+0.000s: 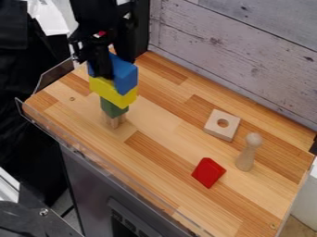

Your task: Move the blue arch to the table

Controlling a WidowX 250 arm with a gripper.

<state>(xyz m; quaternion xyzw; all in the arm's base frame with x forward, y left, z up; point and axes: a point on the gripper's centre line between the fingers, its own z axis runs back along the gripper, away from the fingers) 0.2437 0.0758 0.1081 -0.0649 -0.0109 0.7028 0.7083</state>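
At the table's upper left, the blue arch (125, 74) rests on top of a stack, above a yellow block (112, 91), a green block (114, 107) and a wooden piece at the bottom. My black gripper (102, 69) hangs down over the stack from the upper left, its lower end at the blue arch and covering part of it. How its fingers stand around the arch cannot be made out. The wooden table (158, 139) lies beneath the stack.
A square wooden block with a hole (213, 129) lies right of centre. Near it stand a wooden peg figure (247, 155) and a red block (208, 172). A plank wall (248, 55) borders the table's back, and a clear rim runs along its left and front edges.
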